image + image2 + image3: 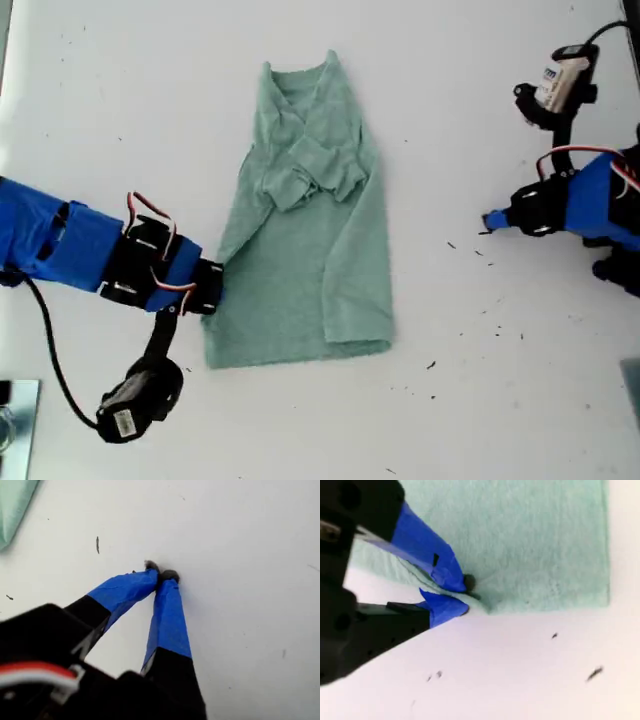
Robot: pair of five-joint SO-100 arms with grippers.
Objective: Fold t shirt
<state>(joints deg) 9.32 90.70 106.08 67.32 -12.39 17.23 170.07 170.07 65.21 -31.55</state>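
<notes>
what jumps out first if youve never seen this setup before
The pale green t shirt lies in the middle of the white table, its sleeves folded in across the chest. At the exterior view's left, my second gripper has its blue-taped jaws at the shirt's side edge, one finger above the fabric and one below. My first gripper, at the exterior view's right, rests shut on bare table, away from the cloth.

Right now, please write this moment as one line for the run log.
t shirt: sleeves folded in, flat | second end effector: gripping shirt side edge | first end effector: shut, on bare table, apart from shirt
</notes>
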